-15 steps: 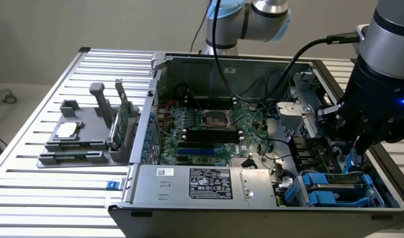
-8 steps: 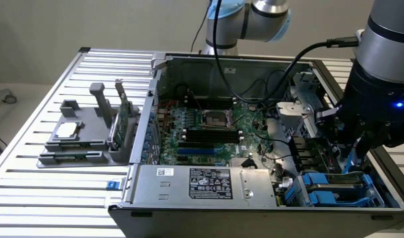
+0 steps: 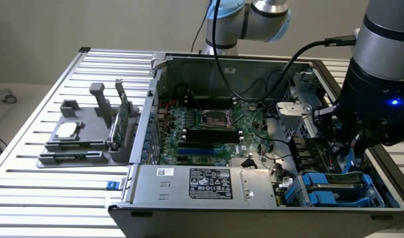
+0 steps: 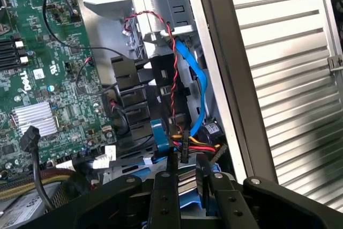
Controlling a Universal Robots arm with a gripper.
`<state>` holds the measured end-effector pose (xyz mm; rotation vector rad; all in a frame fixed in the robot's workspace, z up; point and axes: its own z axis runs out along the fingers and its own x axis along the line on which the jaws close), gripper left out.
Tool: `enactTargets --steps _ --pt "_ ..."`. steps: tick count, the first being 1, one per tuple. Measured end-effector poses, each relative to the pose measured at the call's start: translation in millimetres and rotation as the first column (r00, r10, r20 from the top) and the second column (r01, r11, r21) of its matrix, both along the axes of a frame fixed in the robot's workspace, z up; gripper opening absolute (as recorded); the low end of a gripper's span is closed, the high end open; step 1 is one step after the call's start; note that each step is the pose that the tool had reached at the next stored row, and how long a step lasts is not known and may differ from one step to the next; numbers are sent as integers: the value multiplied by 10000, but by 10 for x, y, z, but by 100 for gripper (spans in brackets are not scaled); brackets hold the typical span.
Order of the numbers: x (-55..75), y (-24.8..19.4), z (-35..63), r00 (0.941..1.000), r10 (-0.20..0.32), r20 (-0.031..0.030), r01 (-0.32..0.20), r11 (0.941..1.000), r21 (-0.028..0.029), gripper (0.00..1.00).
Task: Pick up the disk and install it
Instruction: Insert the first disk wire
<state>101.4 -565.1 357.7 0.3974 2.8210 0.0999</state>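
Gripper [image 4: 186,169], inside the case [image 3: 255,220] by the drive bay [image 3: 334,192], is partly open.

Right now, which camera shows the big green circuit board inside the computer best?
The exterior view: the green circuit board lies almost whole inside the open case. The wrist view catches one part, around a silver heatsink.

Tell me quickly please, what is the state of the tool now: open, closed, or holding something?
Tool: partly open.
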Motion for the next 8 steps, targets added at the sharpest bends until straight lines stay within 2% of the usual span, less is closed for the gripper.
enactTargets --steps 8 --pt "-2 4 -24 9999 -153 4 153 9999 -22 28"
